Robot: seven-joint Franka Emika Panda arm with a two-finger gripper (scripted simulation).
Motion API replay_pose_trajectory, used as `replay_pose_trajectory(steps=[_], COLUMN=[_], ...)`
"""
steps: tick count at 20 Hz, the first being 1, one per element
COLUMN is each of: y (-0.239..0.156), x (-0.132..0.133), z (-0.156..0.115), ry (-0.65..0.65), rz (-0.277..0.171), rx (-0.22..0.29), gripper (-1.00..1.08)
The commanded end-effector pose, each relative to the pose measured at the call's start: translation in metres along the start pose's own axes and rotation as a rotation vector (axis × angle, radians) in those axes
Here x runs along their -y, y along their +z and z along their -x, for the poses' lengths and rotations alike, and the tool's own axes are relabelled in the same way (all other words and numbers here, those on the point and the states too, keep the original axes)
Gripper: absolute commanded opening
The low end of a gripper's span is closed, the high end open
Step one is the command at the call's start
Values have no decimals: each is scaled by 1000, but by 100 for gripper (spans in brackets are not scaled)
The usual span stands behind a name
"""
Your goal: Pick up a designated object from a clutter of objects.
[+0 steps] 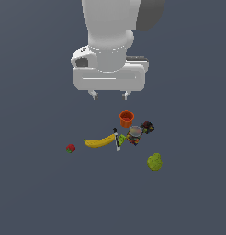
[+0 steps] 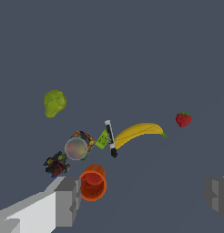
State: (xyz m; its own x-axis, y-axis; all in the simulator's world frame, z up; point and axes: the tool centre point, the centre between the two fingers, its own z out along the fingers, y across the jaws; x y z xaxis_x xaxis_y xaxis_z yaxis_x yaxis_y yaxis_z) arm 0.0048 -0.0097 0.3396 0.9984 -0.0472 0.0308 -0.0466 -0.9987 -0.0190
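My gripper (image 1: 108, 95) hangs spread and empty well above the clutter, the banana (image 1: 100, 141) lying below and ahead of my fingertips, so I should centre over its middle, straddling its width, clear of the white-and-black marker (image 1: 116, 139) touching its end.

White arm upright, hand (image 1: 109, 95) pointing straight down, fingers wide apart, empty.

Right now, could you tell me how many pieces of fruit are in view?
3: the curved yellow banana mid-clutter, the red strawberry at the exterior view's left, the lumpy yellow-green fruit at its right.
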Motion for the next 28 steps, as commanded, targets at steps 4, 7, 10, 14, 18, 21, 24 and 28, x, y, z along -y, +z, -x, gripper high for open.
replay_pose_trajectory(steps=[4,7,10,14,18,21,24,28], y=[-1,-5,-8,-9,-4,3,12,29], x=[-3,-13,-20,-20,-20,-21,-22,-24], z=[0,-1,-1,-1,-2,-4,-6,-9], ry=[6,21,29,29,50,82,124,200], rz=[-3,-12,-19,-19,-20,-21,-23,-25], rx=[-3,-12,-18,-18,-17,-16,-14,-10], gripper=[100,100,100,100,100,100,100,100])
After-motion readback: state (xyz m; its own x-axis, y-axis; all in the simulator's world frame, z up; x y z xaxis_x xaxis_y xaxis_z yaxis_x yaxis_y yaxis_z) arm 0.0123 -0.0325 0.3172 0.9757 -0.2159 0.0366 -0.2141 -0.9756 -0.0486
